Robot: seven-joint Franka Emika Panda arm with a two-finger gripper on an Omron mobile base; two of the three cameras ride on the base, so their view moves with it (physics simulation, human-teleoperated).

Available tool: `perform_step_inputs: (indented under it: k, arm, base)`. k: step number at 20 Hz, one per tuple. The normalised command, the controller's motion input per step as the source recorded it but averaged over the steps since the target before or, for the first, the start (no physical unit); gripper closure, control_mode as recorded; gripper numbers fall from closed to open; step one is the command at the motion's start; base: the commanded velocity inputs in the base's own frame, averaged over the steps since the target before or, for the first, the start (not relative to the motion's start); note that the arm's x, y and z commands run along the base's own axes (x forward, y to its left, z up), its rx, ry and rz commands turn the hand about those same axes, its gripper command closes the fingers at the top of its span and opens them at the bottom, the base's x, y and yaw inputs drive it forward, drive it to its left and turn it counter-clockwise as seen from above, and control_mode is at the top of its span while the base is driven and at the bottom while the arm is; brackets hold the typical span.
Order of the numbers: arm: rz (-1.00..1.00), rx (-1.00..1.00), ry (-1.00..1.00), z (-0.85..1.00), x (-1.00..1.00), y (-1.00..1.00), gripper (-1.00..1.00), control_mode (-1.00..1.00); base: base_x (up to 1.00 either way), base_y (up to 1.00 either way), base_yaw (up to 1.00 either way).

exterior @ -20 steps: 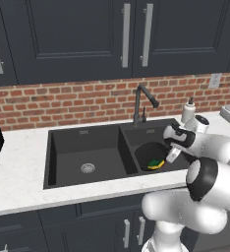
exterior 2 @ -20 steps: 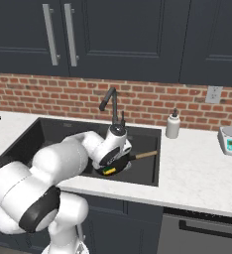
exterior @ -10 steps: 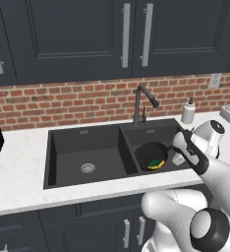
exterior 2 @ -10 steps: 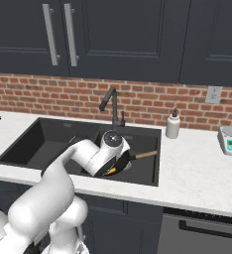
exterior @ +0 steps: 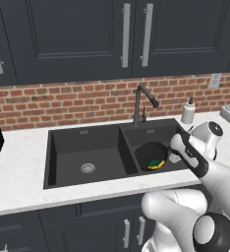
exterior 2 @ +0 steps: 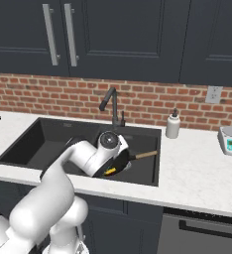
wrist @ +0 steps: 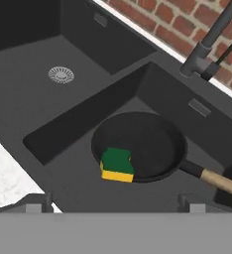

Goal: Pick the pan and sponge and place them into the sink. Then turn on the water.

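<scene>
Now, in the left base view, the pan (exterior: 150,155) lies on the floor of the right basin of the sink (exterior: 68,170), with the sponge (exterior: 156,163) resting on its near rim, green face up, and the gripper (exterior: 175,156) hangs just beside the pan's right edge, over the same basin; the faucet (exterior: 142,102) stands behind on the divider line, its spout angled toward the right basin, and no blue stream falls from it, so both placements look done and the water is the step in hand. From the right base view, the arm's wrist covers most of the pan (exterior 2: 119,161), leaving a slice of black rim, a yellow sliver of sponge (exterior 2: 110,171) and the wooden handle pointing right toward the basin wall; the faucet (exterior 2: 111,104) rises just behind the wrist, with the soap bottle (exterior 2: 173,124) on the counter to its right. Through the hand view, the two fingertips (wrist: 47,200) stand wide apart with nothing between them, looking down on the pan (wrist: 143,144) and the sponge (wrist: 117,164) straddling its near rim, while the faucet (wrist: 207,44) base and its thin lever sit at the upper right. To do this well, I judge the hand should lift clear of the basin first, then approach the lever from the side, pushing it gently without catching the spout or the pan handle.
</scene>
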Motion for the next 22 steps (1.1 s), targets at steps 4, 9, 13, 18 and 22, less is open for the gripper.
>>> perform_step_inputs:
  k: [4, 9, 13, 18, 22]
  arm:
    - [-0.05, 0.18, 0.00, 0.03, 0.18, -0.17, -1.00, -1.00]
    - [-0.06, 0.22, -0.02, 0.01, 0.16, -0.12, -1.00, -1.00]
    - [-0.09, 0.17, -0.06, 0.09, 0.18, -0.20, -1.00, -1.00]
    - [-0.11, 0.10, -0.06, 0.25, 0.09, -0.11, -1.00, -1.00]
    - [-0.15, 0.09, -0.15, 0.16, 0.00, -0.10, -1.00, -1.00]
  base:
    - [0.00, 0.00, 0.00]
    - [0.00, 0.00, 0.00]
    - [0.00, 0.00, 0.00]
    - [0.00, 0.00, 0.00]
    - [0.00, 0.00, 0.00]
